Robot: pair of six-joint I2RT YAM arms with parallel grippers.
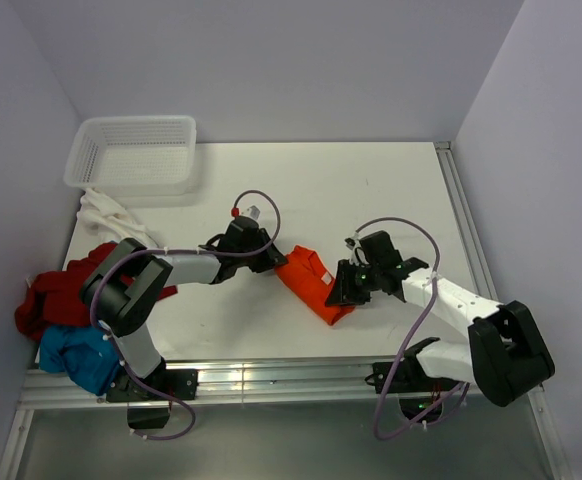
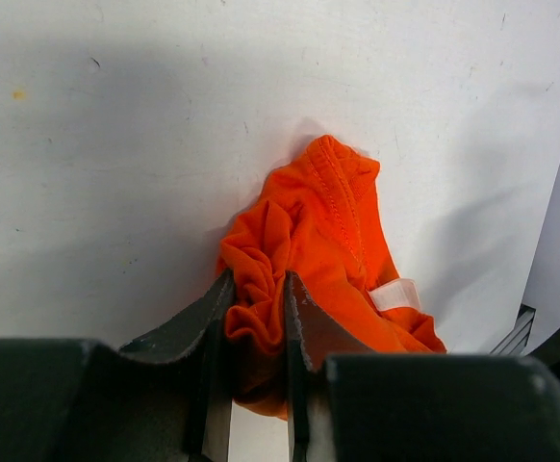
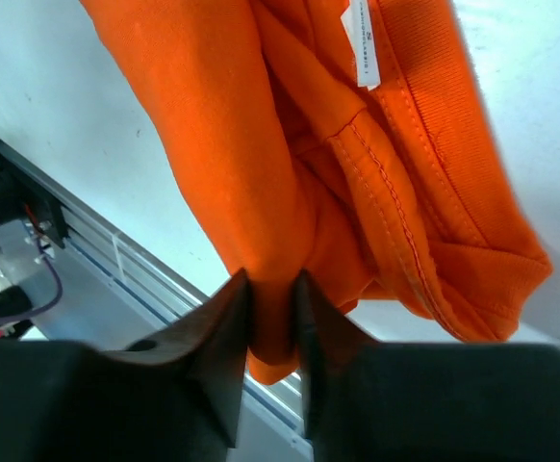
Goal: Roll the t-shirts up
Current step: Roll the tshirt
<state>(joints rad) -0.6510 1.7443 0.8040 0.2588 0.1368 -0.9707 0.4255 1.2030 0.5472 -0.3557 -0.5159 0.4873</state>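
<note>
The orange t-shirt (image 1: 311, 282) lies bunched into a long narrow bundle in the middle of the table. My left gripper (image 1: 274, 260) is shut on its far-left end; the left wrist view shows crumpled orange fabric (image 2: 299, 241) pinched between the fingers (image 2: 304, 322). My right gripper (image 1: 337, 290) is shut on its near-right part; the right wrist view shows a fold of the shirt (image 3: 290, 192) clamped between the fingers (image 3: 227, 318), with the collar and a white label beside it. A dark red t-shirt (image 1: 51, 295), a turquoise one (image 1: 76, 355) and a white one (image 1: 106, 212) lie heaped at the table's left edge.
A white perforated basket (image 1: 136, 152) stands at the far left corner. A metal rail (image 1: 271, 380) runs along the table's near edge, and another along the right edge (image 1: 463, 220). Walls close in on the left, back and right.
</note>
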